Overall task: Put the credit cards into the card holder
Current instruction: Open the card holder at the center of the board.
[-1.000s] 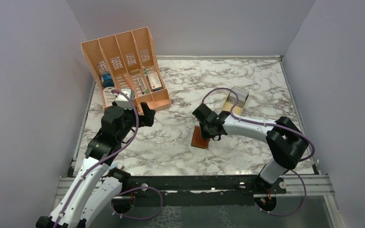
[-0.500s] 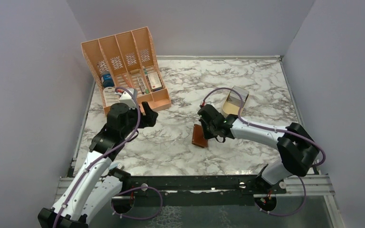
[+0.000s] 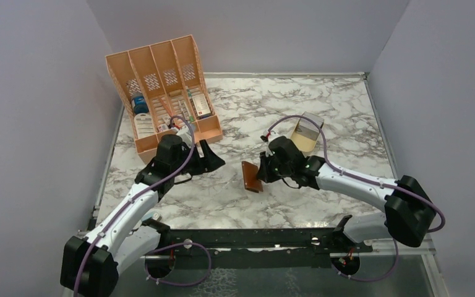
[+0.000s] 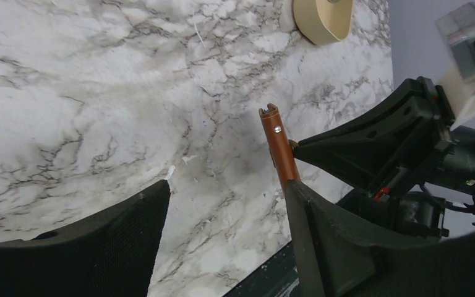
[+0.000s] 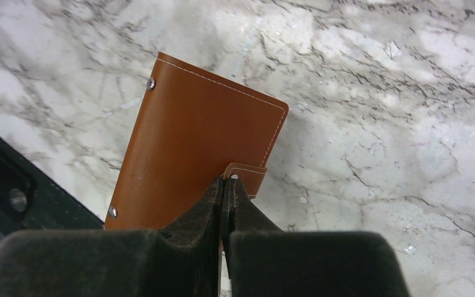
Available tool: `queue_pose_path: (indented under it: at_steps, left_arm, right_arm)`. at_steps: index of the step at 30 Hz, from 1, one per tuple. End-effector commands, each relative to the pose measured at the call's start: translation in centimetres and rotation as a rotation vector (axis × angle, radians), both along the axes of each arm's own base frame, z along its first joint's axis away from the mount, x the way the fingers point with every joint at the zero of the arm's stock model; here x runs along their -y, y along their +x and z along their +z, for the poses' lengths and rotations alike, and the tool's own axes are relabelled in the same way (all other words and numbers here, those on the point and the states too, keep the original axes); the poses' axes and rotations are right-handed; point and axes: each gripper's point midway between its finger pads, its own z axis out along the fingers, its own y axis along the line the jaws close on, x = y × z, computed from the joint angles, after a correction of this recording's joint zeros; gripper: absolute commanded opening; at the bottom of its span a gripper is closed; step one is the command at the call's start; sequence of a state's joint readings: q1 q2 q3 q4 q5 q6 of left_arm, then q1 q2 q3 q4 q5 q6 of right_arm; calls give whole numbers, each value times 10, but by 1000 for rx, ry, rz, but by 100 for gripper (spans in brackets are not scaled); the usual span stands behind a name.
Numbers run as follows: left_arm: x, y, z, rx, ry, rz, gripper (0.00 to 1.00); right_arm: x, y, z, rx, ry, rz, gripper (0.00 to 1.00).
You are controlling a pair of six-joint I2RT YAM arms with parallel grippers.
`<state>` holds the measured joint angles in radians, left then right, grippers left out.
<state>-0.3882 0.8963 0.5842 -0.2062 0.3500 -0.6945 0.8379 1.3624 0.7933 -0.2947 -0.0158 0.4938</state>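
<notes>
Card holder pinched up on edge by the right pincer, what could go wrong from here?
The right pincer grips the card holder only by a thin edge beside its snap tab, so it may slip or swing out. The open left pincer is close by; closing in, it could knock the card holder over rather than catch it.

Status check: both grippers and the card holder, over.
Right gripper shut on card holder, pinching by the snap tab; holder tipped up on edge. Left gripper open, empty, close alongside. Holder between them.
</notes>
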Motion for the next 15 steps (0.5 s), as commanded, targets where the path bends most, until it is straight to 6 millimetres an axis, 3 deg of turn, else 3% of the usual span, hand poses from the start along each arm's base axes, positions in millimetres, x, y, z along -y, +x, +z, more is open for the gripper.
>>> queue_pose_path:
  at_steps: [1, 15]
  left_arm:
    - [29, -6, 8, -53, -174, -93, 71]
    - [51, -10, -9, -163, -317, -151, 72]
  right_arm:
    - [-26, 0, 40, 56, 188, 48, 1]
    - [-54, -5, 55, 17, 289, 94, 1]
